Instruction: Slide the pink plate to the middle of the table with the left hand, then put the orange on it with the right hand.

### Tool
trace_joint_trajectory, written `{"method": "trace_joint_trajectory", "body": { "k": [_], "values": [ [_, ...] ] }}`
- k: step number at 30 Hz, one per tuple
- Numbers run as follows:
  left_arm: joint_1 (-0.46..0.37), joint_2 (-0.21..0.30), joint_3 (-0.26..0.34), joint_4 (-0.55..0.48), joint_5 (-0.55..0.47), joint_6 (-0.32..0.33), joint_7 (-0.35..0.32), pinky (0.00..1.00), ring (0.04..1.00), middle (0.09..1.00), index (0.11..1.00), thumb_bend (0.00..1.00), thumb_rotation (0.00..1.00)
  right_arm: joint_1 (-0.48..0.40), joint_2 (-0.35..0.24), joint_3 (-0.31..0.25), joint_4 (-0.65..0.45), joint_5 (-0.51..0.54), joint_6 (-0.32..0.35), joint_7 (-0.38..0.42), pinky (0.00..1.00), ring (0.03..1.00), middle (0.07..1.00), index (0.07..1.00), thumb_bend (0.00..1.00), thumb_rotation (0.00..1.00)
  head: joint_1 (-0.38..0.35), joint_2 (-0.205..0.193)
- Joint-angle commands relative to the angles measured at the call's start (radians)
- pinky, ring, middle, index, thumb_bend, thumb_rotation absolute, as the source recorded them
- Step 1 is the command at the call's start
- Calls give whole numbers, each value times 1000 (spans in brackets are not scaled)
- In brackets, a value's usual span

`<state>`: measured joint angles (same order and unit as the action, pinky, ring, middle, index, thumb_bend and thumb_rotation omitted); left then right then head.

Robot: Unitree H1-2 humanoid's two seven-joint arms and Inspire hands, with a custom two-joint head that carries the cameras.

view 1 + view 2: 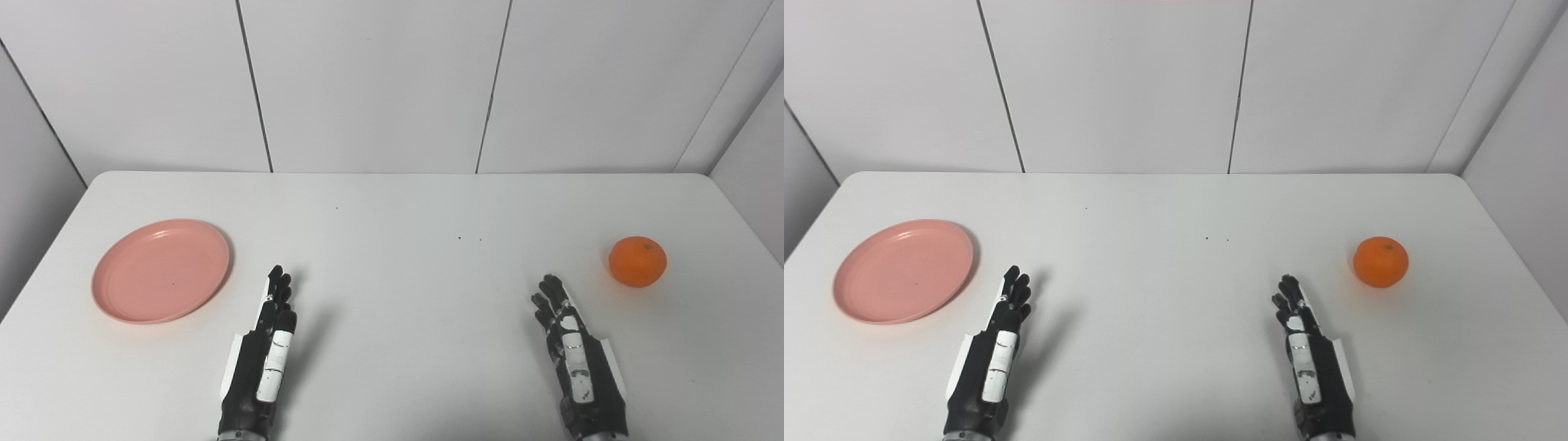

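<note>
A pink plate (160, 270) lies flat on the left part of the white table (392, 208). An orange (637, 261) sits on the right part of the table. My left hand (269, 340) is near the front edge, to the right of the plate and apart from it, fingers stretched forward, holding nothing. My right hand (566, 343) is near the front edge, left of and nearer than the orange, apart from it, fingers stretched forward, holding nothing. The plate (903, 270), the orange (1380, 262) and both hands also show in the right eye view.
The table has rounded far corners and ends at a white panelled wall (380, 86). A few tiny dark specks (459, 237) lie on the table between the hands and the wall.
</note>
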<state>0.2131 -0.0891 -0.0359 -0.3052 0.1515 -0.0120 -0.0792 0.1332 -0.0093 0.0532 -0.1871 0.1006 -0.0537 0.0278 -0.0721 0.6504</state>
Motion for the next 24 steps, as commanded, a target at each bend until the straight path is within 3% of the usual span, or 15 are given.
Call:
{"method": "trace_joint_trajectory", "body": {
  "k": [1, 24],
  "values": [
    [261, 67, 6, -65, -1, -31, -6, 1000, 1000, 1000, 1000, 736, 1000, 29, 14, 19, 21, 26, 10, 30, 976, 941, 956, 938, 840, 952, 5, -4],
    [271, 55, 7, -83, 3, 11, 1, 1000, 1000, 1000, 1000, 764, 1000, 36, 11, 37, 14, 1, 7, 32, 968, 940, 954, 935, 868, 959, 0, 0]
  ]
}}
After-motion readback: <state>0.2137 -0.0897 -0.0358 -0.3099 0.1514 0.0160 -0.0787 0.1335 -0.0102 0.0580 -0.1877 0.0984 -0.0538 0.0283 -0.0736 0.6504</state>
